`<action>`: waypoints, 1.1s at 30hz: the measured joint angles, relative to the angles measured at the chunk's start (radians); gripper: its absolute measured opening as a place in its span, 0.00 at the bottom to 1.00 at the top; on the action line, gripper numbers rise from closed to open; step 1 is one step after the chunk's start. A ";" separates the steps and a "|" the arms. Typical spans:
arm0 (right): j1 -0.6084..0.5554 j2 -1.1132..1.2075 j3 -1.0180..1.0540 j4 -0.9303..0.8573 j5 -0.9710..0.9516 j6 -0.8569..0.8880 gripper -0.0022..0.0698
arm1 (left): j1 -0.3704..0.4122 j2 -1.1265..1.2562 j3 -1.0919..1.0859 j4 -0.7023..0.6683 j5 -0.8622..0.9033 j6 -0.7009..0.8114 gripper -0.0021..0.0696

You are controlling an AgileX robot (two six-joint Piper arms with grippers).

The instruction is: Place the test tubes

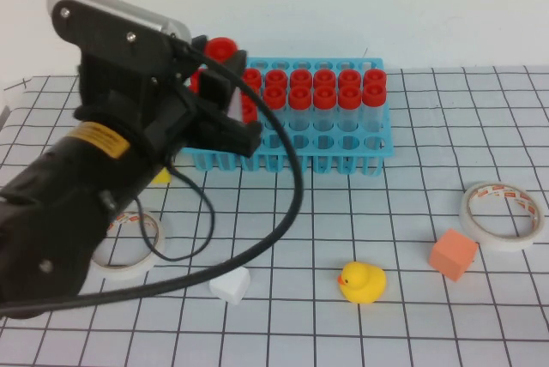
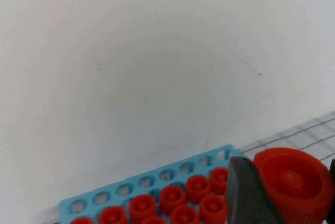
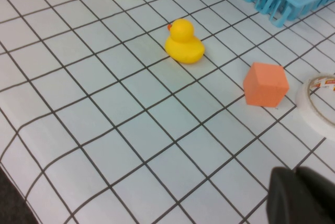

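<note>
The left gripper is black, and the test tube between its fingers has a red cap, like the caps in the sky-blue rack just beyond them. The right gripper is dark (nearly black). Ahead of its fingers a yellow, orange-beaked duck and an orange cube sit on the white, black-gridded table.

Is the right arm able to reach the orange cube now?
Probably yes: only bare mat lies between the shut right gripper and cube; left gripper holds a red-capped tube by the blue rack.
</note>
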 joint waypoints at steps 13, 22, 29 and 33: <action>0.000 -0.001 0.000 0.000 0.000 0.000 0.03 | 0.021 0.168 -0.055 0.416 -0.150 -0.592 0.40; 0.000 -0.001 0.000 0.000 0.000 0.000 0.03 | 0.021 0.255 -0.063 0.255 -0.280 -0.468 0.40; 0.000 -0.001 0.000 0.000 0.000 0.000 0.03 | 0.024 0.385 -0.104 0.247 -0.326 -0.362 0.40; 0.000 -0.001 0.000 0.000 0.000 0.000 0.03 | 0.043 0.444 -0.165 0.237 -0.306 -0.328 0.40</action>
